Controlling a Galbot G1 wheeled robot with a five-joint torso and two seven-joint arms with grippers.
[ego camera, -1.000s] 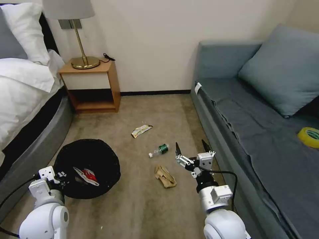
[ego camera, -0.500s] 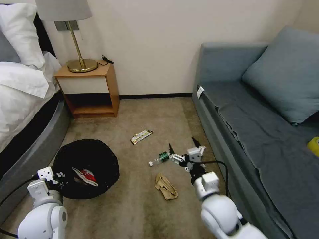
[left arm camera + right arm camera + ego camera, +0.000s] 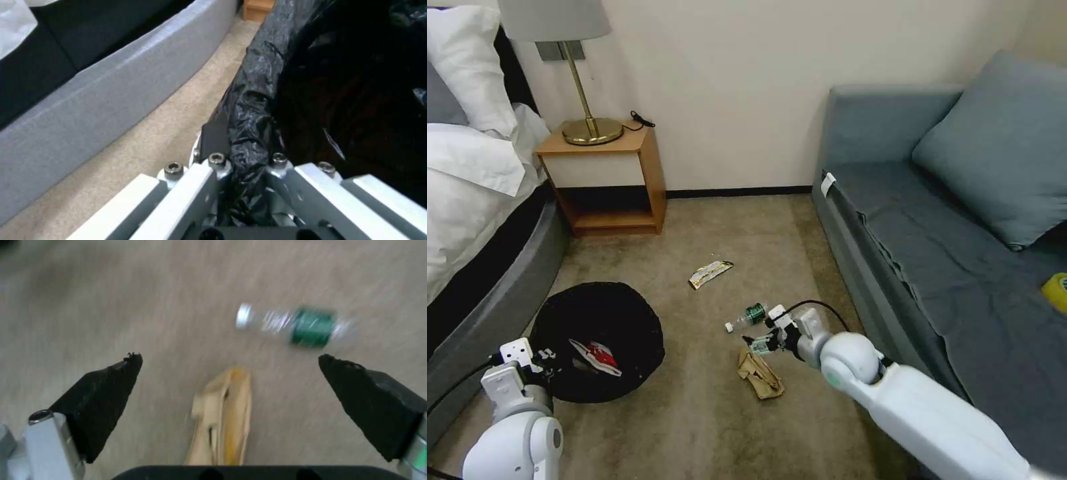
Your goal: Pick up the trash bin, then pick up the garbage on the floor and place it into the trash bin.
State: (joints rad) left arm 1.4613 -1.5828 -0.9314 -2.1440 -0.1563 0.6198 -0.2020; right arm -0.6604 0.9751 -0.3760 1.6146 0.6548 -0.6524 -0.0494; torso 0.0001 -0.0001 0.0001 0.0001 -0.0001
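Head view, against half a second back: the right arm has reached forward and down, and the right gripper now sits low over the carpet, no longer raised with its tips beside the bottle. Left arm unchanged.

Right wrist view: black fingers spread wide apart, gripping nothing. Crumpled tan paper lies between them, directly below; the clear green-labelled bottle on its side just beyond, nearer one fingertip.

Left gripper is clamped on the trash bin, pinching the crinkled black bag at its rim, beside the grey bed base.

Count of garbage, near to far from the right gripper: one tan paper, one bottle, one flat beige wrapper farther off on the carpet. One red-and-white wrapper lies inside the bin. Four pieces, one bin.
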